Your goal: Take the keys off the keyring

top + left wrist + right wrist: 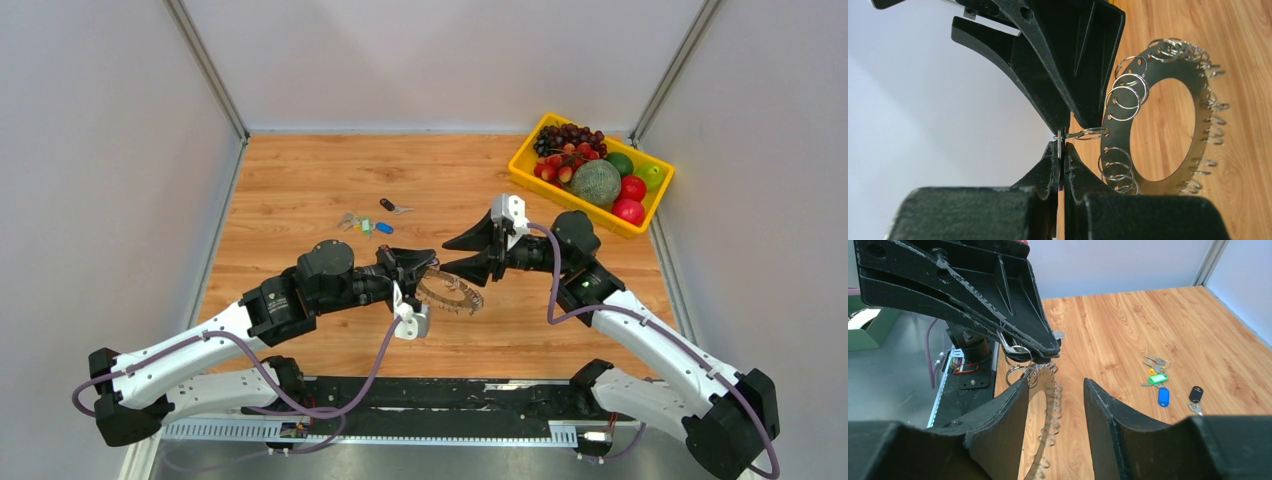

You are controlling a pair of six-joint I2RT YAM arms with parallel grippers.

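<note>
The keyring (452, 296) is a flat grey metal ring with many small split rings along its rim, held in the air over the table's near middle. My left gripper (430, 268) is shut on a thin flat metal piece, apparently a key (1062, 136), which hangs from the keyring (1148, 85) by a split ring. The right gripper (442, 257) is open, its tips close to the left gripper (1062, 147). In the right wrist view the keyring's (1050, 405) rim runs between the right gripper's (1055, 390) fingers. Loose keys (352, 222) lie on the table behind.
Green (1157, 379) and blue (1163, 396) key tags and a black fob (1196, 393) lie with the loose keys (1155, 361). A yellow basket (520, 165) of fruit stands at the back right. Grey walls close the table on three sides.
</note>
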